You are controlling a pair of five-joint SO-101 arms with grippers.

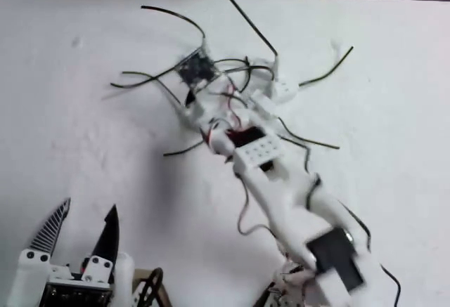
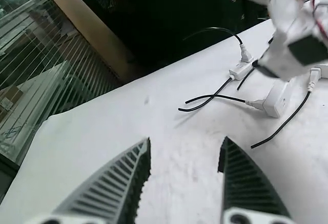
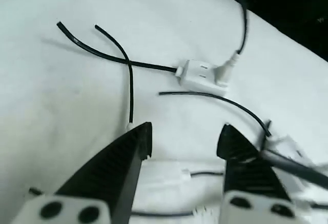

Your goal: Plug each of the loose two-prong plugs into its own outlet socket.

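**Open pincer over crossed cords**

The right pincer (image 3: 185, 131) is wide open and holds nothing. Just under it, between its fingers, lies a white socket block (image 3: 164, 175). A black cord (image 3: 128, 80) ends just beside one finger. Farther ahead, the far socket block (image 3: 197, 75) has a plug (image 3: 228, 71) in it. The left pincer (image 2: 185, 142) is wide open too, well apart from the cords. The cords cross, so the right pincer could pinch a cord, not a plug, and drag a block across the table (image 1: 70, 145).

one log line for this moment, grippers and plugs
left gripper: open, over white table | right gripper: open, above white outlet block | white two-prong plug: in white outlet socket
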